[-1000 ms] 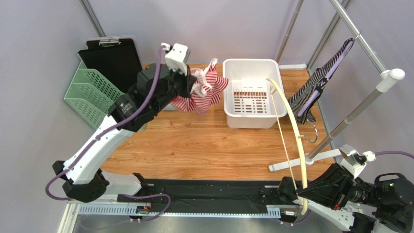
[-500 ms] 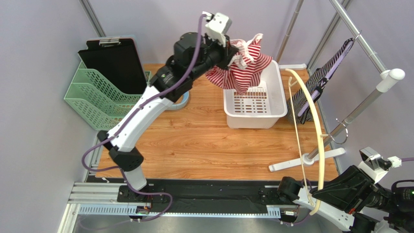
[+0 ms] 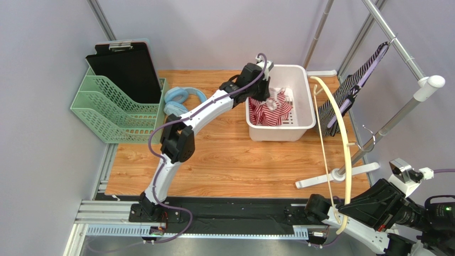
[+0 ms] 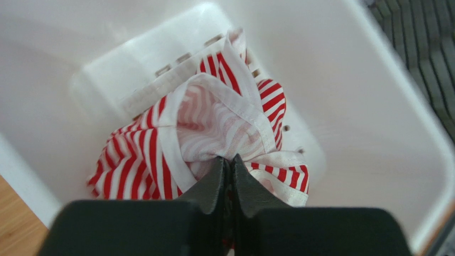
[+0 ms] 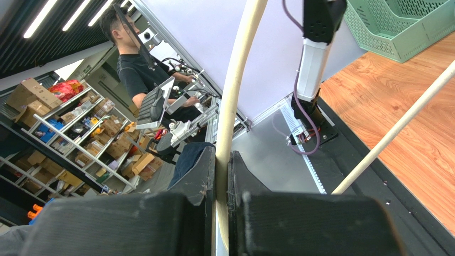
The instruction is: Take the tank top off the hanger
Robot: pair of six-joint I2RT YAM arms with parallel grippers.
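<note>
- Two arms show in the top view. The left arm stretches far forward, and its left gripper [image 3: 263,99] dips into the white bin [image 3: 276,133].
- Directly under those fingertips, the red-and-white striped tank top [image 3: 271,111] lies crumpled inside the bin.
- Low beside its base, the right gripper [image 3: 348,209] pinches the cream hanger [image 3: 347,149], which rises from it well apart from the tank top.
- Left wrist view: the left gripper [image 4: 228,160] has its jaws pressed together on a fold of the tank top [image 4: 213,120]. The cloth is white-trimmed and bunched on the bin [image 4: 347,106] floor just ahead.
- Right wrist view: the right gripper [image 5: 221,156] is clamped on the curved rod of the hanger [image 5: 240,64], which runs up between the fingers.
</note>
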